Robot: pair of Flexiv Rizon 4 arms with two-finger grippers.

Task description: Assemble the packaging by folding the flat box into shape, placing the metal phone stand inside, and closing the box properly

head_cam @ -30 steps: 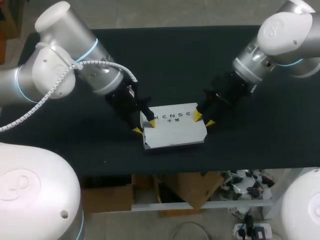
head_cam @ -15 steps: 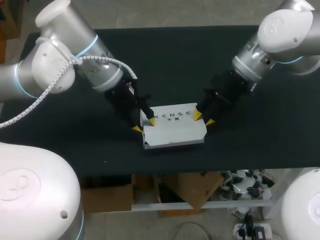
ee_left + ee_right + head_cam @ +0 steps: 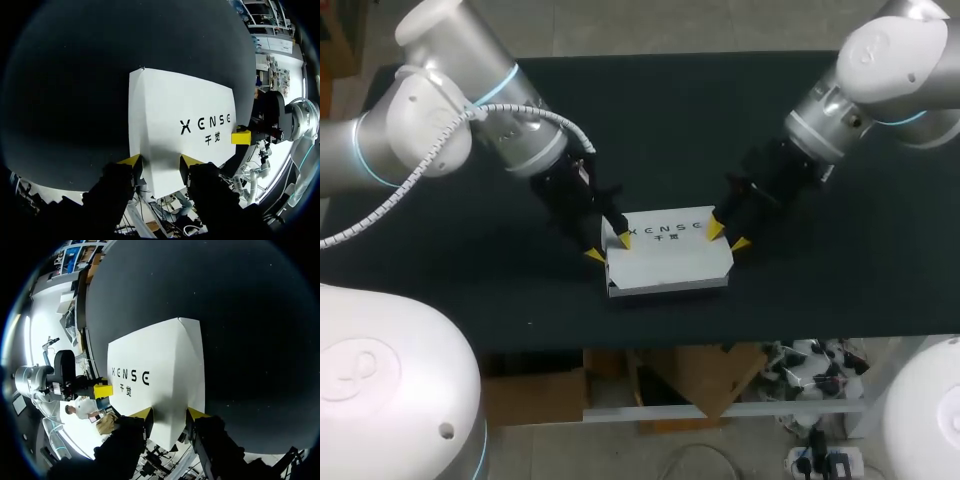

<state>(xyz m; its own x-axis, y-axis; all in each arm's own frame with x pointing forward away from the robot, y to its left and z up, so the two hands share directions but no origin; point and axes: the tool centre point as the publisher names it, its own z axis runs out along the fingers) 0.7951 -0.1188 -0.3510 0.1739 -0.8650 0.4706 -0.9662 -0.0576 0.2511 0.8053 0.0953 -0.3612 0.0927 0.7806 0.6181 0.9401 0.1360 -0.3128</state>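
- The white box [image 3: 670, 262] is seen lid-up on the black table [image 3: 720, 120], near its front edge. Dark print is carried on the lid, and any contents are hidden.
- The left gripper [image 3: 609, 249] is held spread over the box's left end, one tip on the lid, nothing clamped.
- The right gripper [image 3: 728, 237] is likewise spread at the right end.

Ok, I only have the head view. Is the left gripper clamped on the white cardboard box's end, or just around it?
Observer: From its wrist view the left gripper is open, with the end of the white cardboard box lying between its yellow fingertips.
Operator: And the right gripper?
Observer: Its own wrist view shows the right gripper open too, one tip over the box's top face, the other at its edge.
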